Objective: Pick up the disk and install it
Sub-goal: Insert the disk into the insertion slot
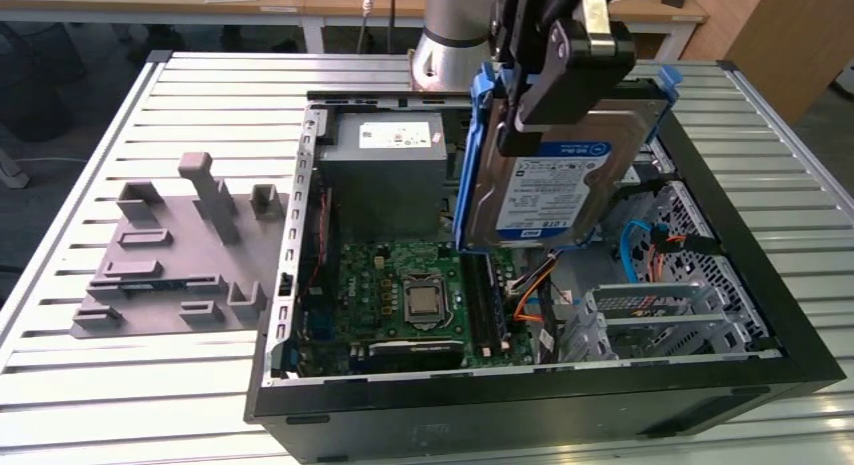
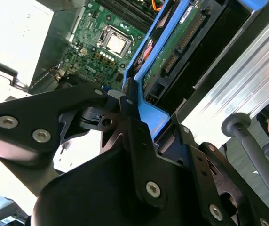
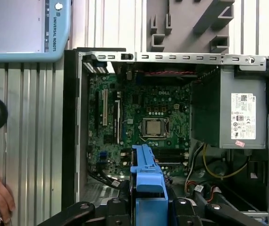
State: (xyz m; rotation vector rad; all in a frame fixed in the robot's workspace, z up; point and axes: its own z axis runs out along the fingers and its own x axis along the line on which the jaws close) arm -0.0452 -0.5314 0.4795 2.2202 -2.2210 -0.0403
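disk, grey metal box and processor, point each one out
disk [image 1: 550,197], exterior view, on its blue-and-white label face.
grey metal box [image 1: 384,190], exterior view, on its bare grey side.
processor [image 3: 154,127], first wrist view, on the middle of its metal lid.

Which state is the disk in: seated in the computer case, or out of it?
Out: the gripper holds the disk upright above the open computer case, not seated.

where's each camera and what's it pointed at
Exterior view: off the arm, angled down on the open computer case; arm and gripper hold the disk above it.
First wrist view: on the wrist, looking down into the case at the motherboard; gripper links show.
Second wrist view: on the wrist, close along the gripper links.
Both wrist views share the disk's blue frame and motherboard.
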